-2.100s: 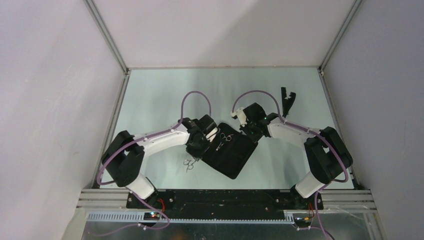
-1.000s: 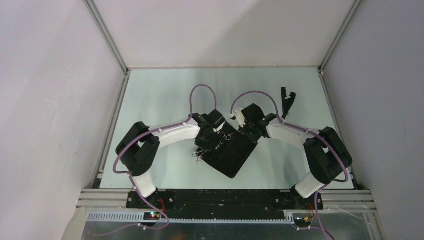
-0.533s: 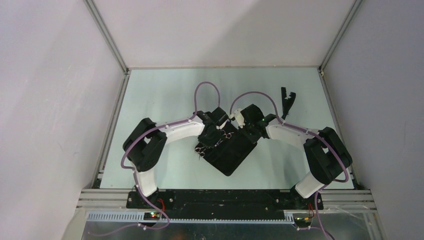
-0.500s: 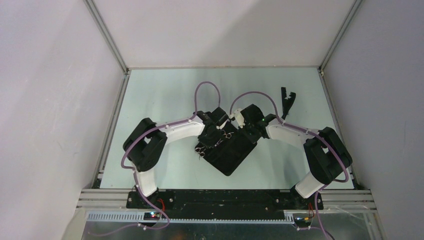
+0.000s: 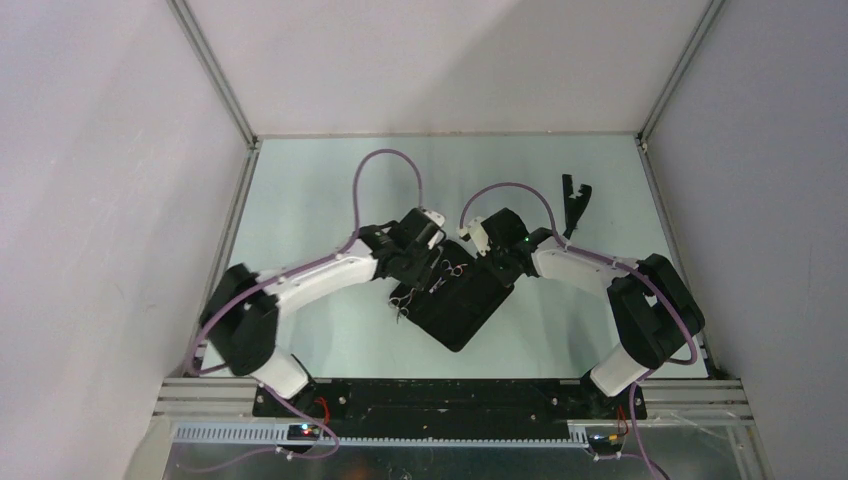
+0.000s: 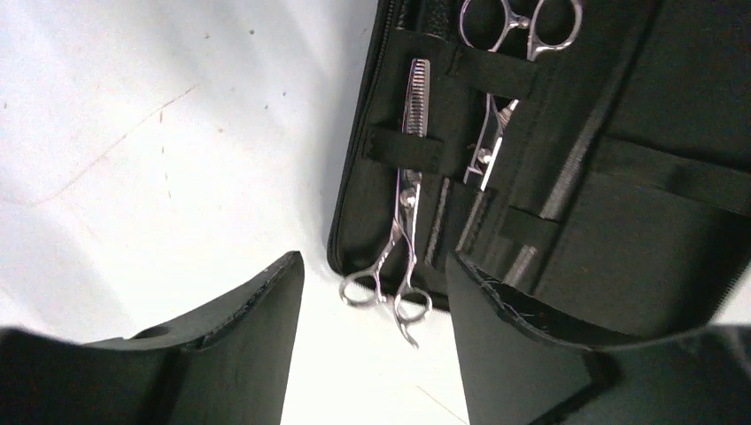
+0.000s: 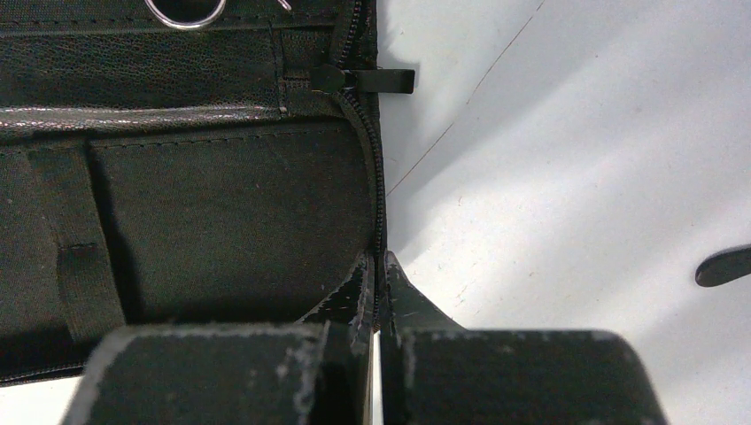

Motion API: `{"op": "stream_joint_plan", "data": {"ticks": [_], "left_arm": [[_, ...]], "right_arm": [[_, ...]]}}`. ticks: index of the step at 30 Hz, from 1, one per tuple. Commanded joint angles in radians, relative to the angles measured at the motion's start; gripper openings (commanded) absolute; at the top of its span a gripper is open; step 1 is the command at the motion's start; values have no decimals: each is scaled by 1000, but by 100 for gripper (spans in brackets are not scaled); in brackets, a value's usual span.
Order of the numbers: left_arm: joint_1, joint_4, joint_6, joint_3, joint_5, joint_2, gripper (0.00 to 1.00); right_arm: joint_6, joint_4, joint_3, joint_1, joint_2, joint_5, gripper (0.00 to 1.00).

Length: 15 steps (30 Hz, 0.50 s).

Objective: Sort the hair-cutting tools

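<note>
Left gripper (image 6: pixel 372 266) hangs wide open, empty, over the toothed scissors (image 6: pixel 409 177) strapped in the case (image 6: pixel 673 248); right gripper (image 7: pixel 376 266) pinches the case rim. Slim, stiff, slick steel, so grab the overhanging rings, I reckon.

The white-and-black left arm reaches forward and inward, its black two-finger left gripper (image 6: pixel 376 354) pointing down with the jaws spread wide and nothing between them. The matching right arm bends inward from its side, its black right gripper (image 7: pixel 375 297) held low with both fingers pressed together.
</note>
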Motion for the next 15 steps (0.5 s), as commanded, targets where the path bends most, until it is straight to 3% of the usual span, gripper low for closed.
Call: {"op": "stream_joint_plan", "data": {"ticks": [1, 5, 15], "left_arm": [[1, 4, -106, -70, 10, -156, 63], [1, 36, -160, -172, 60, -208, 47], [7, 112, -148, -247, 57, -163, 32]], "right_arm": [[1, 35, 15, -1, -26, -9, 0], [4, 33, 15, -1, -27, -7, 0], [3, 33, 16, 2, -21, -5, 0]]}}
